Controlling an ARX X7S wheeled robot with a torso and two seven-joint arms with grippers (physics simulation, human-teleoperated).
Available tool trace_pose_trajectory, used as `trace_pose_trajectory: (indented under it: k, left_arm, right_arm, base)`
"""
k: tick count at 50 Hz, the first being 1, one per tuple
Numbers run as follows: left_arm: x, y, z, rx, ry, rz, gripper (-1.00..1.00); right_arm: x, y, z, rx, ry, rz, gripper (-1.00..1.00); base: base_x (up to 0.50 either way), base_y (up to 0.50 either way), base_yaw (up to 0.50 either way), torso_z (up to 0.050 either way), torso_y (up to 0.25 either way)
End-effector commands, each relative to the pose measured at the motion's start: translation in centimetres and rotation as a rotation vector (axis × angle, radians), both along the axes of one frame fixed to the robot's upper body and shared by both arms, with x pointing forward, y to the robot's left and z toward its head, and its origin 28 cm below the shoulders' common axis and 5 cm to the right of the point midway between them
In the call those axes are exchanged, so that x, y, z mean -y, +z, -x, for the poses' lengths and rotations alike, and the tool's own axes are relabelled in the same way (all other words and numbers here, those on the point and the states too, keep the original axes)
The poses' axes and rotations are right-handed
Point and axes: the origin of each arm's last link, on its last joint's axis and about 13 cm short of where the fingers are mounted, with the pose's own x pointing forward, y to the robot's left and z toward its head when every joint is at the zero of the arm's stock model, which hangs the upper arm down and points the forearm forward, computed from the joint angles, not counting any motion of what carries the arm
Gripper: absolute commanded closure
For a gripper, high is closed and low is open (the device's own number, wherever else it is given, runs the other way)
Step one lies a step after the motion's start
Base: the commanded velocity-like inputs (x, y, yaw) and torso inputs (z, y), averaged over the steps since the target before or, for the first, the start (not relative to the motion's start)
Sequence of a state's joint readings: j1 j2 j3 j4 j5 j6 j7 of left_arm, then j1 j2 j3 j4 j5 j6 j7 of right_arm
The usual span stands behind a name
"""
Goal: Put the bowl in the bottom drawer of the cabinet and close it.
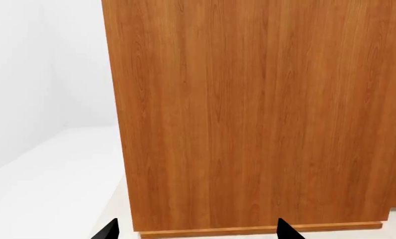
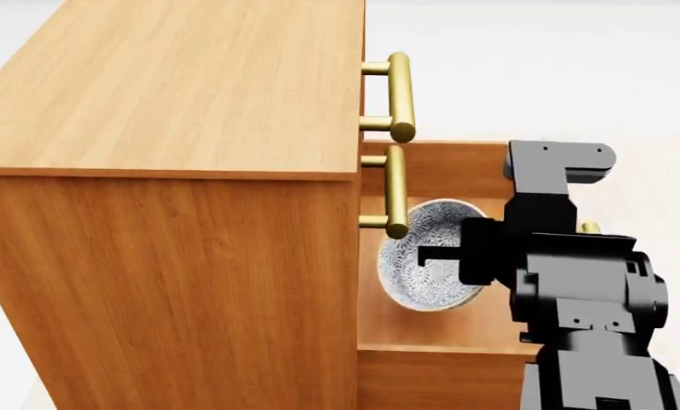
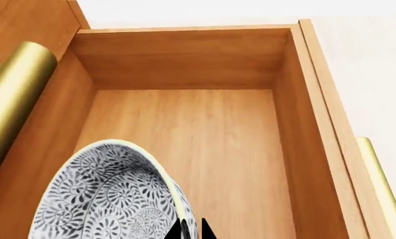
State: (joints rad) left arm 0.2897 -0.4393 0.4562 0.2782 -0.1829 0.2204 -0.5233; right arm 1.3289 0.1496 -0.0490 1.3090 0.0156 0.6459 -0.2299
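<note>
1. The bowl [image 2: 431,256] hangs tilted on its side over the open bottom drawer [image 2: 454,329], its patterned inside turned toward the cabinet [image 2: 169,239].
2. In the right wrist view the bowl [image 3: 112,194] sits above the drawer floor [image 3: 205,139], close to the drawer wall on the cabinet side.
3. The right fingers [image 3: 190,230] show as two dark tips pressed close on the bowl's rim, pinching it at its edge; the rest of the bowl reaches away from them toward the cabinet.
4. In the head view the right gripper [image 2: 460,254] reaches the bowl from the side away from the cabinet.
5. Two brass handles [image 2: 400,85] of the upper drawers jut out above the bowl; the lower one ends just beside its rim.
6. The left fingers [image 1: 281,229] are spread wide and hold nothing, facing the cabinet's plain side panel [image 1: 251,114] near its base.
</note>
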Motion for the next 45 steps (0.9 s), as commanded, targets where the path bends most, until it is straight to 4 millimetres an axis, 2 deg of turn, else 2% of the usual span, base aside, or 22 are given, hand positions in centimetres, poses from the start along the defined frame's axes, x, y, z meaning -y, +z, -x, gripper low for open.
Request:
trace_pose_trajectory:
  k: [1,45]
  left_arm:
    - [-0.01,0.03,0.01,0.000,0.000,0.001,-1.00]
    - [0.02,-0.04,-0.04,0.001,0.000,0.003,-1.00]
  right_arm:
    - [-0.22,0.11,0.07,-0.019,0.018,-0.050,1.00]
    - [-0.33,-0.74,0.67,-0.092,-0.012,-0.138,1.00]
  base:
    - [0.00,0.00,0.00,0.000,0.000]
    - [0.00,0.00,0.00,0.000,0.000]
